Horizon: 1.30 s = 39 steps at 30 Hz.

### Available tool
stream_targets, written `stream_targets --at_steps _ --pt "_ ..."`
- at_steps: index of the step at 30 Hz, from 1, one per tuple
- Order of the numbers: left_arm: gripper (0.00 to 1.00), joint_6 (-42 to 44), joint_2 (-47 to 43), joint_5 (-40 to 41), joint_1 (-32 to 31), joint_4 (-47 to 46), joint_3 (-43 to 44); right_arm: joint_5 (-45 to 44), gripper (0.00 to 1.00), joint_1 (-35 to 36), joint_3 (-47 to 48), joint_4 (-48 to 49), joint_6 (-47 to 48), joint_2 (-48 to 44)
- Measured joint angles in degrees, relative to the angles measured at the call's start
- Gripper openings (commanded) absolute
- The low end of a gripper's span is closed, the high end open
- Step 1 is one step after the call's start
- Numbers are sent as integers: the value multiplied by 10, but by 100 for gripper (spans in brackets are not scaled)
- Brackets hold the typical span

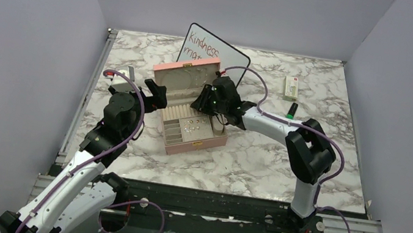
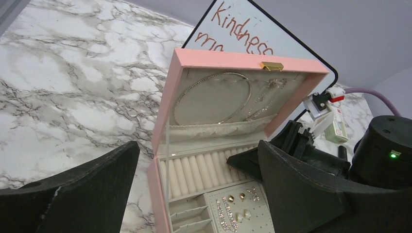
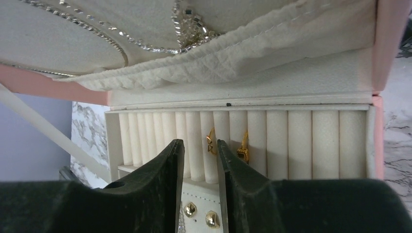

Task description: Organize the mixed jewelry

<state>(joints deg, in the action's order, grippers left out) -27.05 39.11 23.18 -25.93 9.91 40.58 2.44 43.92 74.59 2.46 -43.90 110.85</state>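
The pink box stands open mid-table, its lid upright with a sparkling necklace inside. Of the mixed jewelry, two gold rings sit tucked between the white ring rolls. Gold studs and crystal earrings rest on the earring pad. My right gripper hovers just above the rolls, jaws a narrow gap apart with nothing between them; the left ring lies just beyond that gap. My left gripper hangs wide open and empty at the box's left side.
A whiteboard reading "Kindness" leans behind the box. A small white-green packet and a green-tipped marker lie at the back right. My small white and red left wrist camera sits at the left edge. Grey walls enclose the marble table.
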Motion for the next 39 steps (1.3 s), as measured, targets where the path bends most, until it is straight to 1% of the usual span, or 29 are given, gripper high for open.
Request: stream_targets --at_steps 9,14,20,25,28,34,37,39 --pt "92 -4 0 0 0 0 -2 0 41 -2 -31 4 -4 -66" --pt "93 -10 2 -1 0 0 -2 0 43 -2 -70 21 -12 -119" --pt "95 -14 14 -12 0 0 -2 -16 54 -2 -153 42 -11 -212" --pt "99 -19 46 -31 0 15 13 -54 57 -6 -201 24 -5 -288" --pt "99 -19 90 -40 1 45 68 -69 57 -14 -230 5 -6 -330" --pt "99 -7 221 -67 23 91 242 -87 58 -25 -278 -28 -10 -398" --pt "95 -2 279 -85 44 111 303 -88 57 -25 -284 -39 -10 -417" --pt "90 -1 307 -89 55 123 329 -88 58 -25 -289 -43 -10 -432"
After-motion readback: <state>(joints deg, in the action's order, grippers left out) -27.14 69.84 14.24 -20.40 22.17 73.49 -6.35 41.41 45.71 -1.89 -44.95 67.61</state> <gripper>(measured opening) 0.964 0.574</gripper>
